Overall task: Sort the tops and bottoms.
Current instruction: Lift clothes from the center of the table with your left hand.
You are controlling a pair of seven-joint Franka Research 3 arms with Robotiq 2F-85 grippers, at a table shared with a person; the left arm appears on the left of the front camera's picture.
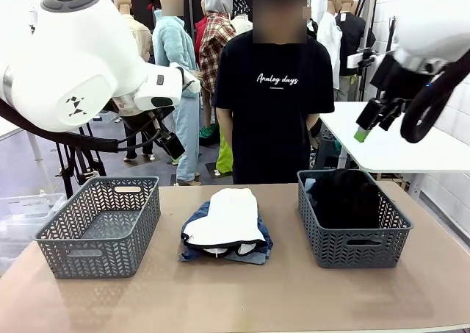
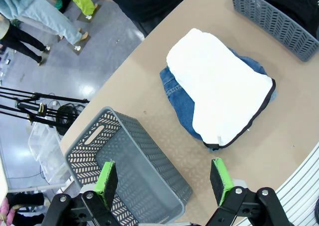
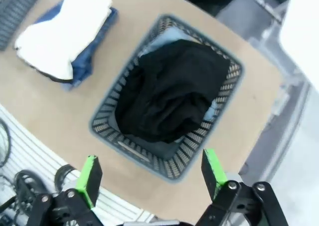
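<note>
Front cam: we look across the surface point(image 1: 294, 296) from the robot's side toward the person point(image 1: 273, 112). L wrist cam: we look down from high over the empty basket point(image 2: 159, 171) & white top point(image 2: 219, 86). R wrist cam: high over the full basket point(image 3: 192, 158). All 3 share the white top.

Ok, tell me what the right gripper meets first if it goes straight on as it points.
Probably the black top heaped in its grey basket; the right gripper hangs open above it, depth unclear.
</note>
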